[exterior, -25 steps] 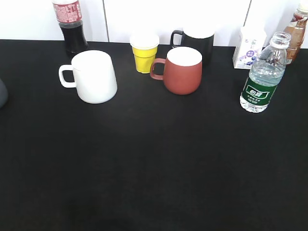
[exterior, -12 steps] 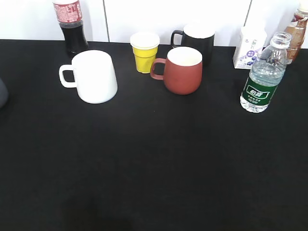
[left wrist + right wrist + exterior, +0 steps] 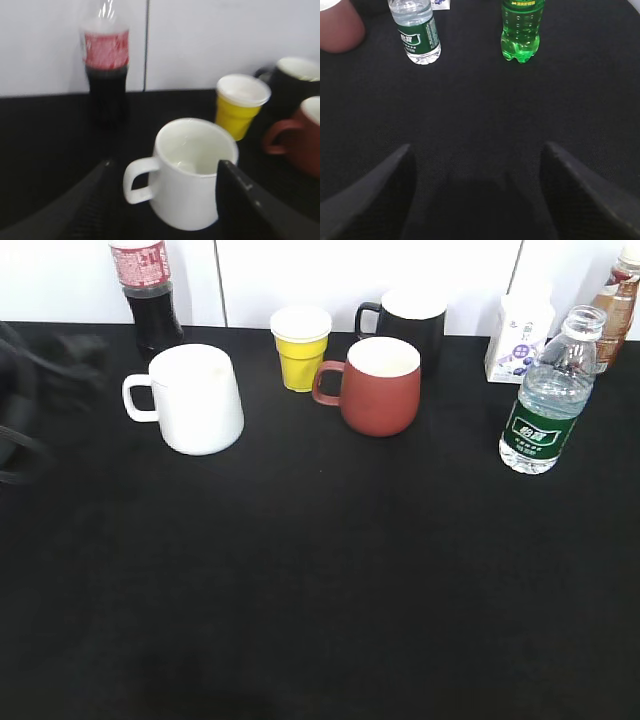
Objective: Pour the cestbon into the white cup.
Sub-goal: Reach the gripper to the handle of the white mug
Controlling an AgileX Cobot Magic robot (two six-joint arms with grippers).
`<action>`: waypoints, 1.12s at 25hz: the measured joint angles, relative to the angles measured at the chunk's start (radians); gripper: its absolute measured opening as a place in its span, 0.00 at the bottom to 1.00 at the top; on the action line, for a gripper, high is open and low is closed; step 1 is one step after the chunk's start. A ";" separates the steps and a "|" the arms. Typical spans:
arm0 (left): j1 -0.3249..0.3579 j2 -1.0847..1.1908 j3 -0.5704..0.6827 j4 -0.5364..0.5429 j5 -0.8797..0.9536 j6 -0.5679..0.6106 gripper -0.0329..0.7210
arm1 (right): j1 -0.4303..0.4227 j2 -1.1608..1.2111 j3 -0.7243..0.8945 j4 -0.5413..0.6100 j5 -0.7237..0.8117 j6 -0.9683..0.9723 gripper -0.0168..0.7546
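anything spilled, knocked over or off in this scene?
Nothing stands out. The cestbon stands upright with its cap off, no liquid shows on the black table, and the white cup sits upright and looks empty from the left wrist view. The red-brown mug and yellow paper cup are upright too.

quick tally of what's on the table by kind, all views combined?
Mugs: 3 — white cup, red-brown mug, black mug
Paper cups: 1 — yellow cup
Bottles: 4 — cestbon, cola bottle, brown drink bottle, green soda bottle (right wrist view only)
Cartons: 1 — small white carton
Total: 9
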 joint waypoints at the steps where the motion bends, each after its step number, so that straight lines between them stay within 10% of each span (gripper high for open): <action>1: 0.000 0.059 0.000 -0.006 -0.044 0.000 0.68 | 0.000 0.000 0.000 0.000 0.000 0.000 0.78; 11: 0.013 0.432 -0.008 -0.002 -0.430 0.000 0.68 | 0.000 0.000 0.000 0.000 0.000 0.000 0.78; 23: 0.066 0.602 -0.147 0.022 -0.489 0.000 0.68 | 0.000 0.000 0.000 0.000 0.000 0.000 0.78; 28: 0.174 0.739 -0.345 0.341 -0.491 -0.009 0.55 | 0.000 0.000 0.000 0.000 0.000 0.000 0.78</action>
